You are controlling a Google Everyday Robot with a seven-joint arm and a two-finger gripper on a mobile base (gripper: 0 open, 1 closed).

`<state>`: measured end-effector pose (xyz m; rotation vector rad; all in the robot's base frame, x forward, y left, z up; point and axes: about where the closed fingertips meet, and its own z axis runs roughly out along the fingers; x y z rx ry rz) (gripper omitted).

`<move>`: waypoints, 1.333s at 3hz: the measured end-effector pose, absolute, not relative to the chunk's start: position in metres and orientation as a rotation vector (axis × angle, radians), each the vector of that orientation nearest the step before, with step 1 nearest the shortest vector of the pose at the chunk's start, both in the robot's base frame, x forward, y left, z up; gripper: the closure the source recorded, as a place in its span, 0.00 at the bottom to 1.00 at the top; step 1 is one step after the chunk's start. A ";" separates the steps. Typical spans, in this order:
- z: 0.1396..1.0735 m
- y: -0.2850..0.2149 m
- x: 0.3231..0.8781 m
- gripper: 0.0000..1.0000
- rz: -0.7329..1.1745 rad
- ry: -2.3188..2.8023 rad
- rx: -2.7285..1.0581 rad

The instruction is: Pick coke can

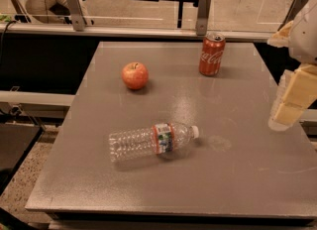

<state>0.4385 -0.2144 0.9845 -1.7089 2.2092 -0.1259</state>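
Note:
The coke can (212,54) stands upright near the far edge of the grey table (237,174), right of centre. It is red with white script and a silver top. My gripper (291,102) hangs at the right edge of the view, over the table's right side. It is to the right of the can and nearer to me, well apart from it. It holds nothing that I can see.
A red apple (134,75) sits at the far left of the table. A clear plastic water bottle (151,140) lies on its side in the middle, cap pointing right. A rail with posts (203,12) runs behind the table. The floor drops away on the left.

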 end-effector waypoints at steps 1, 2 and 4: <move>0.984 -0.214 0.441 0.00 -0.123 2.207 -1.703; 0.980 -0.211 0.463 0.00 -0.089 2.192 -1.652; 0.968 -0.201 0.530 0.00 -0.021 2.171 -1.496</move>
